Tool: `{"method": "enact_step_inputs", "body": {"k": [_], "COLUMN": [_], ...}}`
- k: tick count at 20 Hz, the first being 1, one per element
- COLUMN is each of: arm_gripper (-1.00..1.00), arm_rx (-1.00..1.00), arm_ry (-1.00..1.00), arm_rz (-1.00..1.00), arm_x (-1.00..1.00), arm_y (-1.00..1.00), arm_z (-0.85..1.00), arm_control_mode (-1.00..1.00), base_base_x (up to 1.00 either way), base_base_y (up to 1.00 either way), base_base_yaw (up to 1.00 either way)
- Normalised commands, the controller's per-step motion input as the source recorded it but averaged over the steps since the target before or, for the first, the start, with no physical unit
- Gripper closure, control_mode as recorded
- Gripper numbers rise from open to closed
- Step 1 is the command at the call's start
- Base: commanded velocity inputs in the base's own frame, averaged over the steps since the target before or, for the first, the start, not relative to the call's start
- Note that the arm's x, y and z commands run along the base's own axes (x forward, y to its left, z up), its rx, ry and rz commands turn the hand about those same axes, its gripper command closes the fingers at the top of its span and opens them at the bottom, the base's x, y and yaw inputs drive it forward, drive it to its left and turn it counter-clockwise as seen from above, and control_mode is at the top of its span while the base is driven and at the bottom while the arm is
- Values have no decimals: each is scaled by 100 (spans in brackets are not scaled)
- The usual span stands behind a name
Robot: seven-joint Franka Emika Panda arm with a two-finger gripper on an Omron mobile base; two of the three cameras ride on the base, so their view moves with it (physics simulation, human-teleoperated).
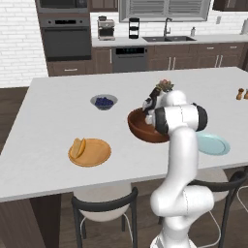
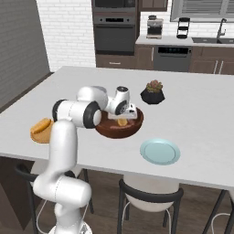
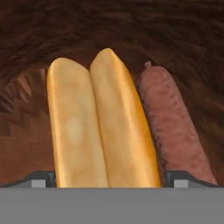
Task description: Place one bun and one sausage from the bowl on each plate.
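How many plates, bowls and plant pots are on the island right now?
Plates: 2, tan wood plate and teal plate
Bowls: 2, wooden bowl and grey berry bowl
Plant pots: 1, plant pot
Total: 5

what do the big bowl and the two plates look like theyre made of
The bowl looks like dark reddish-brown wood with a matte finish: grain streaks show on its inner wall in the hand view. The tan-orange plate also looks wooden and matte. The pale teal plate looks like smooth glazed ceramic, though plastic is possible.
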Motion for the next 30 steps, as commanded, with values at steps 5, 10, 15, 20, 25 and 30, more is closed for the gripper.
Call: {"method": "enact_step_inputs", "body": {"k": [5,10,15,20,25,30], "arm_gripper": [-100,100,100,100,100,100], "arm_rx": [-2,-7,0,3,4,0], "arm_ry": [20,16,-1,-18,-27,-8], "arm_rz": [2,0,0,0,-1,-10], "arm_x": [35,-30,-82,-47,-41,-33], "arm_y": [1,16,-5,-19,-2,-30], "arm_z": [-35,-67,-25,56,99,85], "arm_control_mode": [-100,-100,-100,-100,-100,-100], "base_base_x": [0,0,0,0,0,0], "base_base_y": [0,0,0,0,0,0], "base_base_yaw": [0,0,0,0,0,0]}}
